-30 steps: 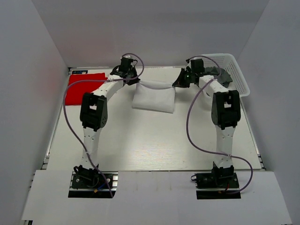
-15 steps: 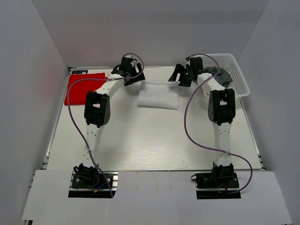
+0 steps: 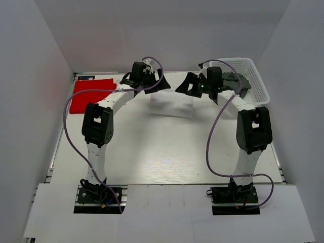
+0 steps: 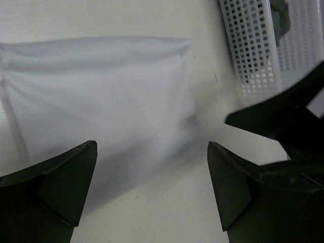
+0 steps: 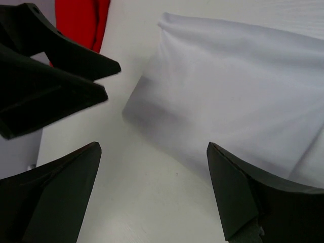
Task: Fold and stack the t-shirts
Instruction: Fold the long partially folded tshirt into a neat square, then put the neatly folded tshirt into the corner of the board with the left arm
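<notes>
Lying flat, white t-shirt [image 4: 101,101] sits between left fingers [image 4: 55,192] and right fingers [image 5: 55,197].

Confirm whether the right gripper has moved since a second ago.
Yes. The right gripper has risen and opened.

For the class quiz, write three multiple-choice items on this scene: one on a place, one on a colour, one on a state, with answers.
1. The white plastic mesh basket stands: A far right; B near left; C centre.
2. The cloth t-shirt at the far left is: A blue; B red; C green.
3. The left gripper and right gripper, by the folded white cloth t-shirt, are: A open; B shut on it; C shut on the basket.
Answers: 1A, the top view shows it there; 2B, bright red cloth; 3A, wrist views show wide gaps, nothing held.
</notes>
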Controlling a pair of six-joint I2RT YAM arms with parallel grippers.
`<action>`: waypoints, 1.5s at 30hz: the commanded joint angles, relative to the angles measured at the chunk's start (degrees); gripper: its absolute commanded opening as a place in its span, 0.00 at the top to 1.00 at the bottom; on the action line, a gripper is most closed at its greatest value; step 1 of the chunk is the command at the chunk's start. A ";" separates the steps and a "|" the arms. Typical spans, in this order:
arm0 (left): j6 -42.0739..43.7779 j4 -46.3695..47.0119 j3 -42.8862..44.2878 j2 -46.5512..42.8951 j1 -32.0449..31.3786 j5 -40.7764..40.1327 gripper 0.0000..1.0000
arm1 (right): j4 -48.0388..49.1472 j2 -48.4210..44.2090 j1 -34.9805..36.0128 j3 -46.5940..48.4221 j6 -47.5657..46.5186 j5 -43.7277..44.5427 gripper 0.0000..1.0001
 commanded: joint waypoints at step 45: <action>6.16 -16.90 -26.53 -14.76 -0.50 -28.23 0.06 | -5.16 -28.79 6.84 -33.76 -10.17 5.27 0.09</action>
